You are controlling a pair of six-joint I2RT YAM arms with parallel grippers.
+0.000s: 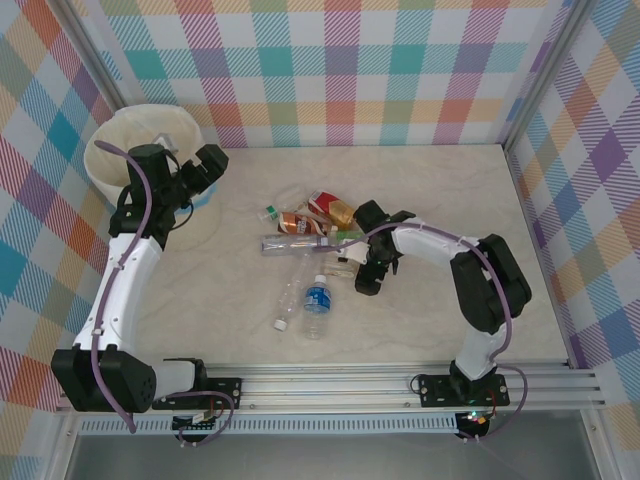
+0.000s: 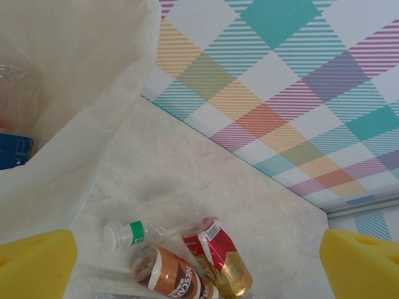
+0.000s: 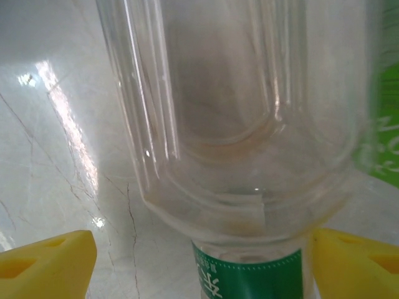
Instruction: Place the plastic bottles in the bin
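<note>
Clear bottle point(image 3: 230, 156) on table point(image 3: 50, 124), between spread right fingers point(image 3: 47, 265).

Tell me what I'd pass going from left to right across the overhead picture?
cream-white bin → left claw → blue-labelled bottle lying on the table → right claw. I've skipped the heap of bottles in the middle, since they overlap each other.

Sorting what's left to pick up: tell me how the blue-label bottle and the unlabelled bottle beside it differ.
The blue-label bottle wears a blue band; the unlabelled bottle is clear all over. The blue-label bottle lies nearly straight front to back; the unlabelled bottle lies slanted, white cap toward the front. Both lie on the table, outside the bin.
</note>
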